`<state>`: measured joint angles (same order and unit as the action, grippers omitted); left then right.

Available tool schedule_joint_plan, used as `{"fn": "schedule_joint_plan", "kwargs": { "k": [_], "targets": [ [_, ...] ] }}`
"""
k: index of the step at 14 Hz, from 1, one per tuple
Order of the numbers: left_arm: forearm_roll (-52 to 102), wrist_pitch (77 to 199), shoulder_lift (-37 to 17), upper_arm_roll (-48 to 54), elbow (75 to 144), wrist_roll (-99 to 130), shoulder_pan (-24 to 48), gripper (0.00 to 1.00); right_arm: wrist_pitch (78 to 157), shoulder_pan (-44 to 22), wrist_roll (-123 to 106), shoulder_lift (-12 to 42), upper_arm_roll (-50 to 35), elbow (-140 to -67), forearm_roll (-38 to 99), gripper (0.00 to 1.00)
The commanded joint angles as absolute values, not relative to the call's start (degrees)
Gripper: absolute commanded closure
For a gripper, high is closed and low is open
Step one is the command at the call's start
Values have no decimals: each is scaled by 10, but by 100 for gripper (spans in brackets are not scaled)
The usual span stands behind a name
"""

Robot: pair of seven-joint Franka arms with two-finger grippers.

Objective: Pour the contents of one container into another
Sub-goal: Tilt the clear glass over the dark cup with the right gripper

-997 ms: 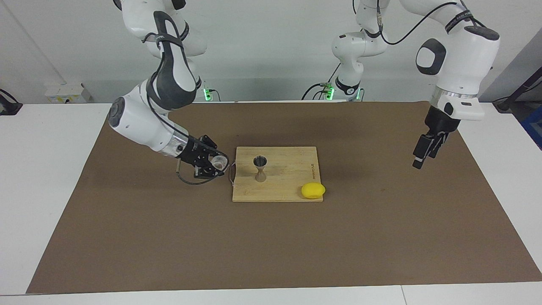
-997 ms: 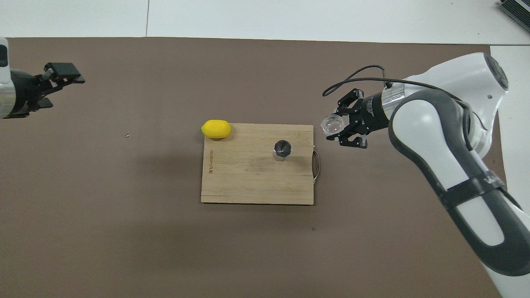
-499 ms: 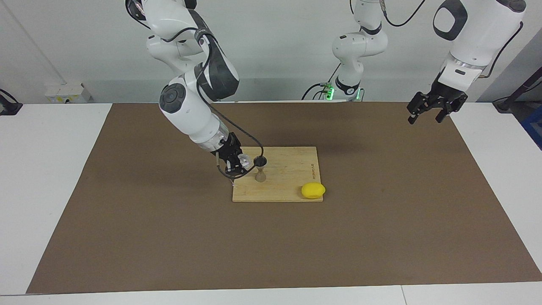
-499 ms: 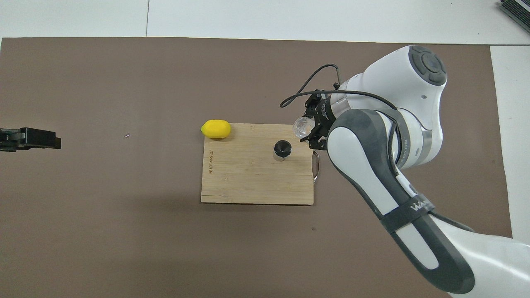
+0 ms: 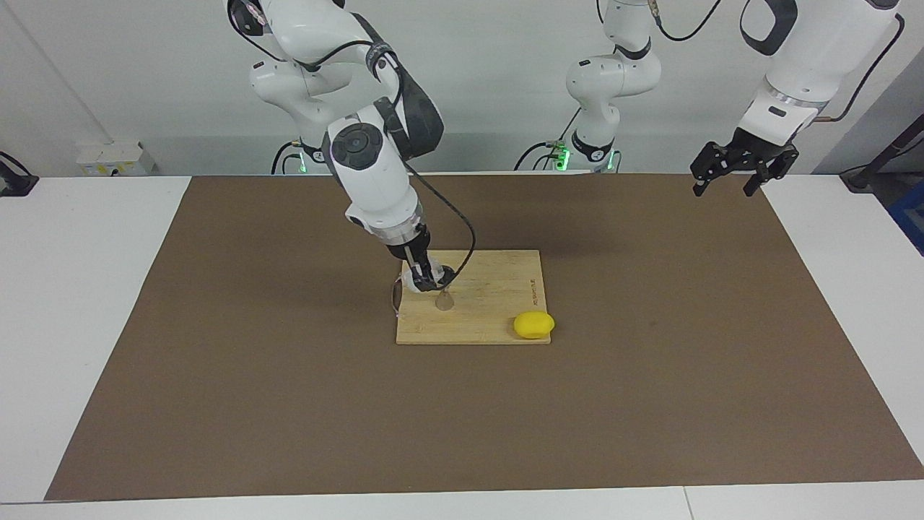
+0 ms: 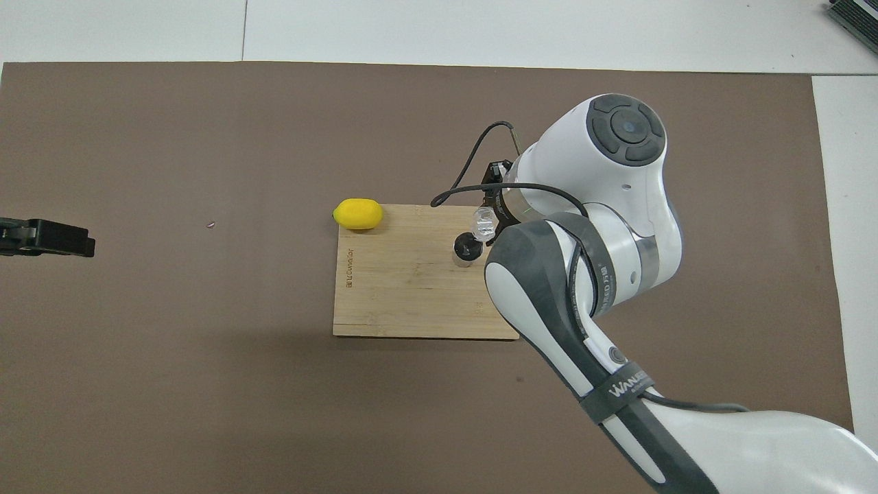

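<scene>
The steel hourglass jigger (image 5: 444, 296) (image 6: 466, 247) stands upright on a bamboo cutting board (image 5: 491, 318) (image 6: 398, 302), near the board's end toward the right arm. My right gripper (image 5: 421, 269) (image 6: 491, 218) is shut on the small clear glass cup (image 5: 416, 280) (image 6: 483, 223). It holds the cup tipped on its side, with the mouth at the jigger's upper rim. The arm hides most of that gripper in the overhead view. My left gripper (image 5: 724, 184) (image 6: 48, 237) hangs open and empty in the air over the brown mat's edge at the left arm's end.
A yellow lemon (image 5: 534, 324) (image 6: 357, 213) lies at the board's corner that is farthest from the robots, toward the left arm's end. The board sits mid-table on a brown mat (image 5: 289, 404). A metal handle (image 5: 395, 295) sticks out of the board's end beside the right gripper.
The right arm has swung the glass cup from beside the board over to the jigger and tipped it further. The left arm has lifted, turned its gripper and drawn back toward its own end.
</scene>
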<state>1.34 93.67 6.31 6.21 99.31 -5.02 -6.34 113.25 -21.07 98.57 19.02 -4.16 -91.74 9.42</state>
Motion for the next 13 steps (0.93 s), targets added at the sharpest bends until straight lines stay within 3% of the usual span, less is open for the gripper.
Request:
{"fn": "schedule_joint_plan", "kwargs": {
  "k": [1,4,6,13],
  "targets": [
    [0,890,35,62,939,-56,-58,0,1113,-233,999,200,-41,-899,37,95],
    [-2,871,33,62,928,-56,-58,0,1106,-236,999,200,-41,-901,13,94],
    [-4,834,12,67,881,-56,-58,0,1103,-246,999,199,-41,-906,-10,94],
    [0,841,18,69,889,-50,-58,0,1099,-246,998,199,-42,-901,-8,93]
  ]
}}
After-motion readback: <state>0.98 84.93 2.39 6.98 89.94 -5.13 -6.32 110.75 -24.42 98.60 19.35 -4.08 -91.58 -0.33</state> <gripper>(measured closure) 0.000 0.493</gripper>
